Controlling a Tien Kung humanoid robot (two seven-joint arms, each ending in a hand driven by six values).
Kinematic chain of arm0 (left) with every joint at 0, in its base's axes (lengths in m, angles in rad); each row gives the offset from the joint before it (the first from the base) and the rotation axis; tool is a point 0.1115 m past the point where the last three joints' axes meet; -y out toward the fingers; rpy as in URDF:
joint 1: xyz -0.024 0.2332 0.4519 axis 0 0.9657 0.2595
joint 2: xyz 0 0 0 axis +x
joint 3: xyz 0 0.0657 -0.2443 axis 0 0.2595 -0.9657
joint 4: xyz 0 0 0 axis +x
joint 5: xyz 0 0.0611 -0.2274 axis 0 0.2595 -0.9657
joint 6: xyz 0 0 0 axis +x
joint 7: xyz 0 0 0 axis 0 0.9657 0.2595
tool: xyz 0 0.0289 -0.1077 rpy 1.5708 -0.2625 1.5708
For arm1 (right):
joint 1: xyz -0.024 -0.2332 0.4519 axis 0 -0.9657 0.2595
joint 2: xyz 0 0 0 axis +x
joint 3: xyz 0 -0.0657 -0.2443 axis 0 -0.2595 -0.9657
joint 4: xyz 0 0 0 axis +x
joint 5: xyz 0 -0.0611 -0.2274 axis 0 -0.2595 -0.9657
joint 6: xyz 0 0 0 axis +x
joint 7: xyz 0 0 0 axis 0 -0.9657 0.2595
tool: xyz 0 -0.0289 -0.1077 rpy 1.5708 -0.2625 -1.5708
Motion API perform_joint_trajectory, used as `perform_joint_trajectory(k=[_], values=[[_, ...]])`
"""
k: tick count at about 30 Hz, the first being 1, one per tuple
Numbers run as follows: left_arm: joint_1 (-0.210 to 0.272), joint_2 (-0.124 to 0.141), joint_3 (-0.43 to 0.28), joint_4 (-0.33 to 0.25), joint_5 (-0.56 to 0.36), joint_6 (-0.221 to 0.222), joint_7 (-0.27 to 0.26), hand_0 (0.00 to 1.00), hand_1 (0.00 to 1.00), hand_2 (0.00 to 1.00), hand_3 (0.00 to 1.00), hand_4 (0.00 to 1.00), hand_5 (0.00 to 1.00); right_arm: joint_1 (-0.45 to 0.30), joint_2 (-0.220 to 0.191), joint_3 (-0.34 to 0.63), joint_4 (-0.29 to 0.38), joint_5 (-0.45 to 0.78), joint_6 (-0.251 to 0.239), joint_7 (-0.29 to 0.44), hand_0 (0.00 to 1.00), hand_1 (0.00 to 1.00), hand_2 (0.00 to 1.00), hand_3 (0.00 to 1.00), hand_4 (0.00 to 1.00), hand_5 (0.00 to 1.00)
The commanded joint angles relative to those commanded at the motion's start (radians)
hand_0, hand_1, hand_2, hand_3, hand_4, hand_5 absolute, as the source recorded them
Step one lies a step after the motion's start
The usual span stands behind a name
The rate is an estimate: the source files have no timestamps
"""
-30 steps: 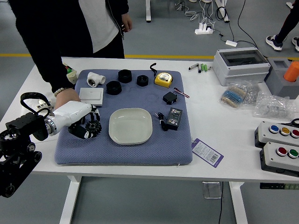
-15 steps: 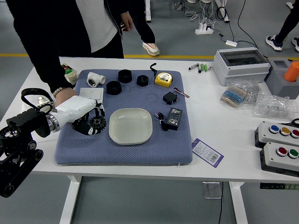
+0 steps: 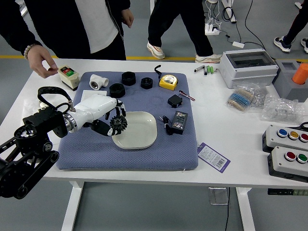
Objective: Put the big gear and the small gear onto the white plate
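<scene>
Lab or workshop — tape measure (image 3: 168,82), push-button boxes (image 3: 289,161), power strip (image 3: 211,30)

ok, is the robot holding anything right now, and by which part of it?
Yes: a dark gear, in the left hand, gripped at its upper-left edge. Exact fingertip contact is too small to make out.

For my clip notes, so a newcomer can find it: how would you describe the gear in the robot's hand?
On the blue-grey mat lies an off-white plate. Over its left edge, the robot's left hand holds the gear, round and dark. Its toothed rim sets it apart from the three smooth black cylinders near the mat's far edge.
</scene>
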Motion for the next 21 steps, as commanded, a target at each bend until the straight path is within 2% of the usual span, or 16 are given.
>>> perform_joint_trajectory(k=[9,13,14,19,20,21], values=[[-0.067,-0.063,0.069,0.071,-0.009,0.012,-0.005,0.288,0.342,0.434,0.584,0.689,0.132,0.007,0.0,-0.007,0.001,0.003,-0.001,-0.001,0.719,0.723,0.75,0.605,0.875,0.727],[-0.086,-0.08,0.086,0.101,-0.007,0.013,-0.006,0.288,0.342,0.434,0.584,0.689,0.132,0.01,-0.001,-0.008,0.001,0.005,-0.003,0.0,0.719,0.723,0.75,0.605,0.875,0.727],[-0.092,-0.085,0.09,0.112,-0.004,0.012,-0.006,0.336,0.455,0.526,0.589,0.779,0.132,0.011,-0.001,-0.008,0.001,0.006,-0.003,0.0,0.719,0.723,0.75,0.605,0.875,0.728],[-0.11,-0.101,0.098,0.151,0.005,0.01,-0.007,0.336,0.455,0.526,0.589,0.779,0.132,0.014,-0.003,-0.009,0.002,0.005,-0.003,0.0,0.719,0.723,0.75,0.605,0.875,0.728],[-0.112,-0.103,0.099,0.157,0.007,0.009,-0.006,0.388,0.512,0.562,0.591,0.934,0.238,0.014,-0.003,-0.009,0.002,0.005,-0.003,0.0,0.719,0.723,0.749,0.605,0.875,0.727],[-0.115,-0.106,0.099,0.164,0.009,0.007,-0.005,0.388,0.512,0.562,0.591,0.934,0.238,0.015,-0.003,-0.009,0.002,0.005,-0.003,0.0,0.719,0.723,0.749,0.605,0.875,0.727]])
